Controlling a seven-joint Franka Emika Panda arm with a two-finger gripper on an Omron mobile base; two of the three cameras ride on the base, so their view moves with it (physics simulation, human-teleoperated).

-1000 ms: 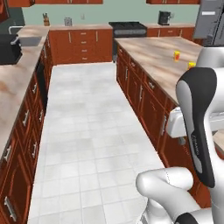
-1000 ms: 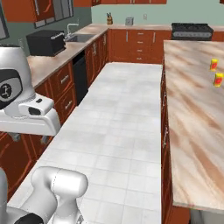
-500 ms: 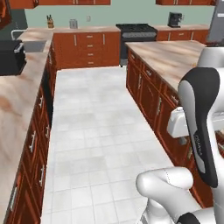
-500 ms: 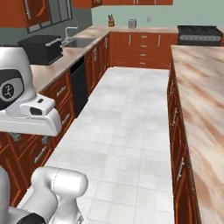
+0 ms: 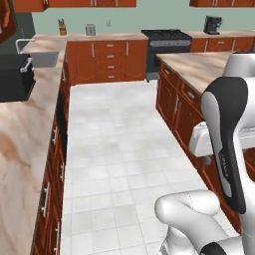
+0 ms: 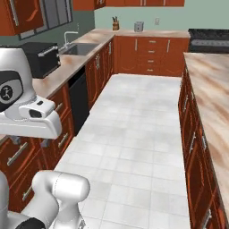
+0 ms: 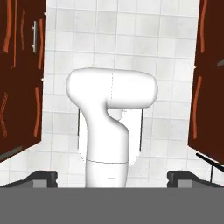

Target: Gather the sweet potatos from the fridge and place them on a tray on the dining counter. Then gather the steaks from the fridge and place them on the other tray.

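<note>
So the two-finger gripper (image 7: 112, 177) has its jaws spread wide with nothing between them, aimed down at the white tiled floor (image 5: 114, 149). The tan-pink marbled dining counter (image 6: 214, 89) runs along the aisle's right side, bare where visible.

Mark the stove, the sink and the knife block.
stove (image 5: 167, 36), left base view, on its black top.
sink (image 6: 82, 48), right base view, inside the basin.
knife block (image 5: 62, 29), left base view, on its body.
</note>
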